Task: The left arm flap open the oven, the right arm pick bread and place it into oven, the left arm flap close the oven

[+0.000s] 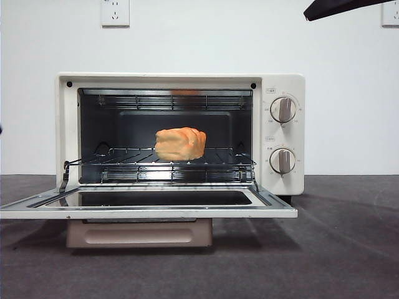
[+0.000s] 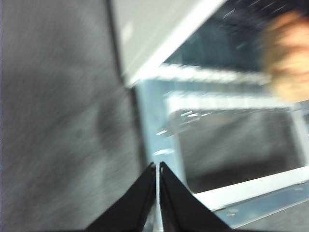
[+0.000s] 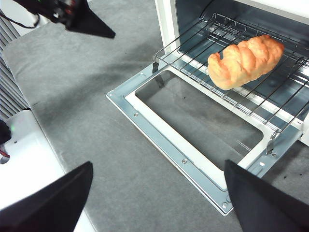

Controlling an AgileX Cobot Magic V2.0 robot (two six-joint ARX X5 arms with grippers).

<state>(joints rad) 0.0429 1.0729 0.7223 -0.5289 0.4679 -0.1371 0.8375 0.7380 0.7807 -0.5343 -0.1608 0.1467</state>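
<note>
Golden-brown and glossy, the bread (image 1: 180, 143) lies on the wire rack (image 1: 162, 163) inside your oven (image 1: 282, 84), about midway across the cavity. From the right wrist camera you see the loaf (image 3: 245, 60) resting lengthwise across the rack bars (image 3: 270, 104), touching nothing but the wire.

Your oven door (image 1: 149, 200) is folded fully down and lies flat, glass pane up, with its beige handle (image 1: 139, 235) hanging under the front edge. Both knobs (image 1: 283, 109) sit on the panel to the side of the cavity.

Your right gripper (image 3: 157, 198) is well clear of the oven, above the grey table (image 3: 87, 106) in front of the door (image 3: 193, 125). Its jaws are spread wide and hold nothing.

Your left gripper (image 2: 158, 166) has its jaws pressed together, tips nearly touching, with nothing between them. That view is blurred, but you can make out the door's corner (image 2: 166, 145) just beyond the tips. The right wrist camera also shows the left gripper (image 3: 89, 24) over the table, apart from the door's corner.
</note>
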